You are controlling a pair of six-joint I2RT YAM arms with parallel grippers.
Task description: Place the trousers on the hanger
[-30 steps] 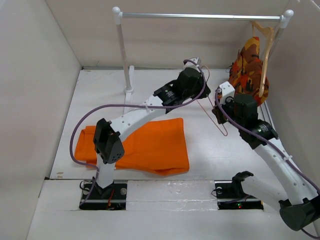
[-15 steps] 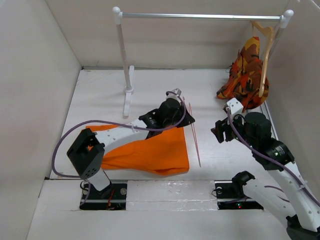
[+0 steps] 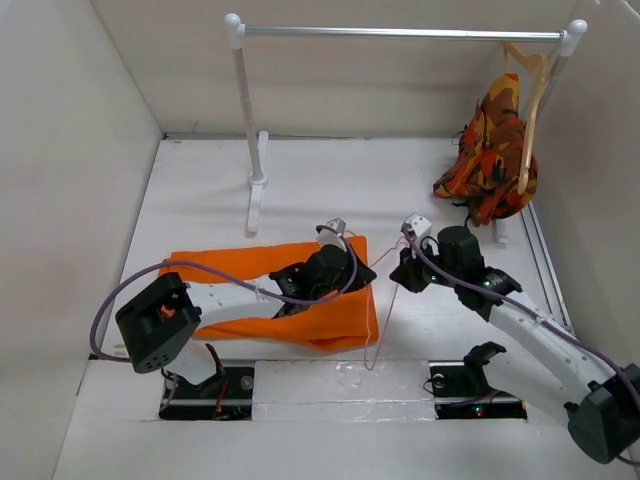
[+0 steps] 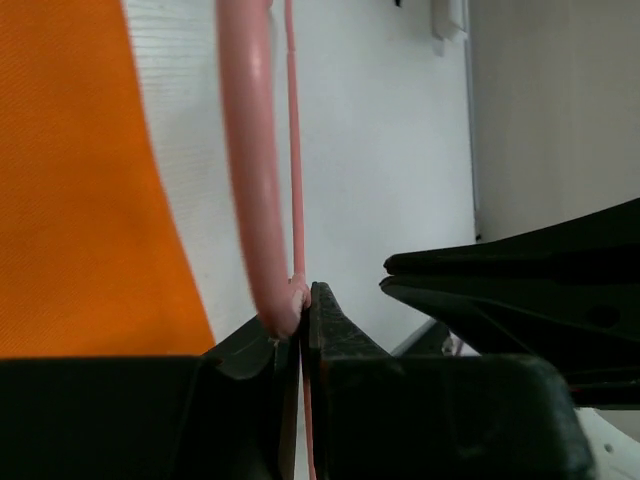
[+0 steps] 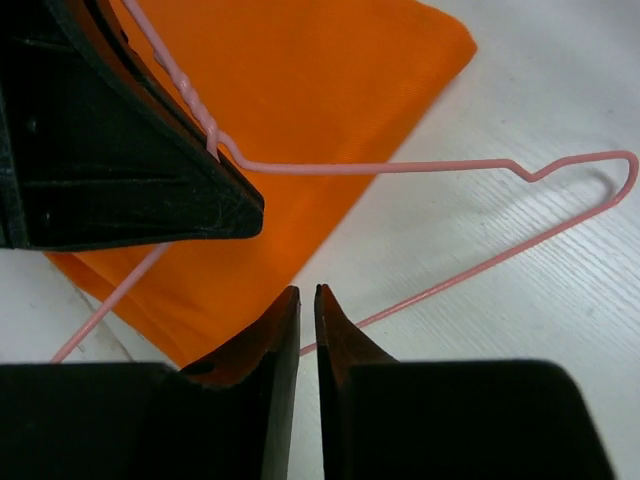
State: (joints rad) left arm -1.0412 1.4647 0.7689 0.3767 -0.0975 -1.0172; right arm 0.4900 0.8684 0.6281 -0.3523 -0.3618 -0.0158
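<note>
Surface: a white table (image 3: 200,190) is carrying everything, with a fine grain showing in the wrist views.
Room: plain pale walls (image 3: 60,150) are closing the table in on three sides. A clothes rail (image 3: 400,33) is standing at the back, and a patterned garment (image 3: 490,150) is hanging from a wooden hanger (image 3: 527,120) at its right end.
Trousers: the trousers (image 3: 320,322) are lying folded flat on the near left part of the table, under the left arm.
Hanger: the hanger (image 4: 246,150) is held in the air beside the right edge of the trousers, partly over the cloth.
Left gripper: the left gripper (image 4: 303,295) is pinching the hanger at its twisted neck, with the fingers pressed together on the wire.
Right gripper: the right gripper (image 5: 308,292) is hovering just over the lower wire, with the fingers almost together and only a thin slit between them. I cannot tell whether they are touching the wire.
</note>
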